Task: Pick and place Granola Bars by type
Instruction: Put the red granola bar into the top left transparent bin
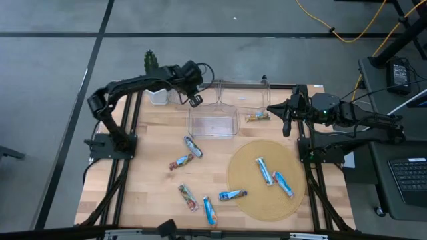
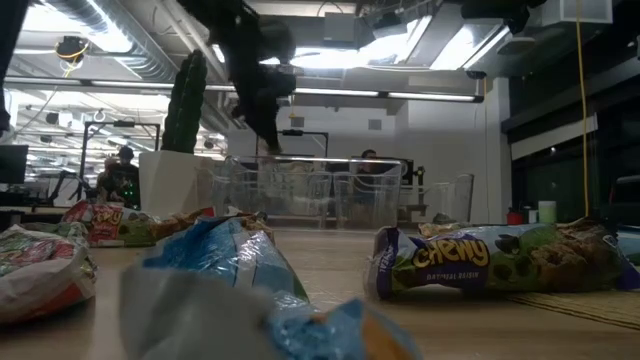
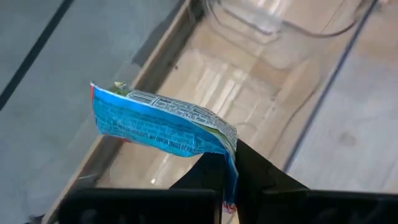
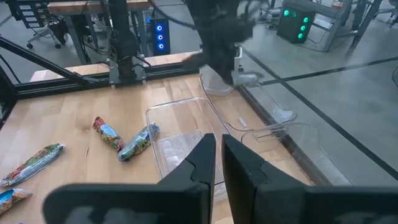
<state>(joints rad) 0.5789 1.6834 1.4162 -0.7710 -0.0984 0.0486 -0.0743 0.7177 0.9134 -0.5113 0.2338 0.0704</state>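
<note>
A blue granola bar [image 3: 161,124] is hanging clamped in the left pincer [image 3: 229,180] above the clear bins [image 1: 213,123] at the table's [image 1: 157,180] far edge; the right pincer [image 4: 219,155], fingers together, is hovering empty over the bins' right side

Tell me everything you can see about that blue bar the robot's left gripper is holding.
The blue bar is a small bar in a crinkled, shiny wrapper, bright blue with fine white print and a greenish patch near one end. The left gripper is shut on one end, so the rest sticks out sideways, held in the air and touching nothing else. Below it lie a clear bin and the wooden table.
</note>
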